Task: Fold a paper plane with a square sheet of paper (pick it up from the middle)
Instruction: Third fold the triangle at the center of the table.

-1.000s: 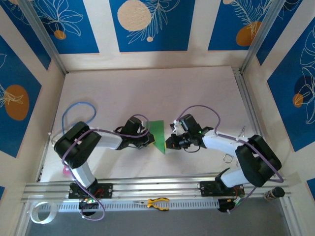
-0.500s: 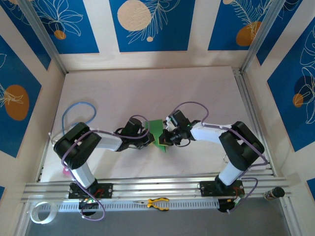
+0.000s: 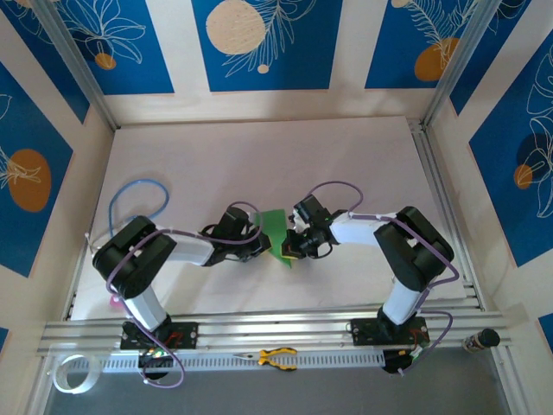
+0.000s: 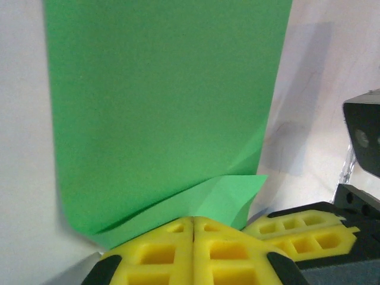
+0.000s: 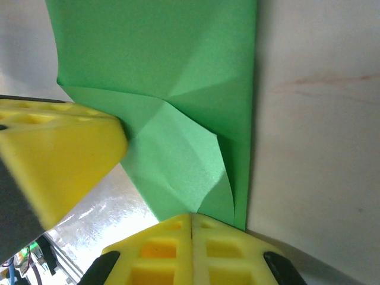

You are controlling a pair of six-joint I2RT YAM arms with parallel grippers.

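Far to the left of the thin bright green sheet of paper (image 3: 275, 229), and nearer the arm bases, a white roll of tape (image 3: 69, 373) lies on the grey strip in front of the table. A small pink object (image 3: 115, 301) sits at the table's near left edge. A thin blue cable loop (image 3: 138, 194) lies on the pale table top (image 3: 259, 156), well left of the paper.

The left gripper (image 3: 257, 245) touches the paper's left side. In the left wrist view its yellow fingers are pressed together with only a thin seam between them, pinching the near edge of the paper (image 4: 166, 107) at the left gripper (image 4: 194, 221). A folded flap lies just above the tips.

The paper itself lies in the middle of the table between the two grippers, partly folded, with creases and a near point. Yellow-handled pliers (image 3: 276, 355) lie on the grey strip, well towards the bases from the paper.

The right gripper (image 3: 292, 246) meets the paper's right side. In the right wrist view its yellow fingers are closed to a thin seam on a creased corner of the paper (image 5: 166, 71) at the right gripper (image 5: 191, 217). One yellow finger of the left gripper (image 5: 59, 154) touches the paper just beside it.
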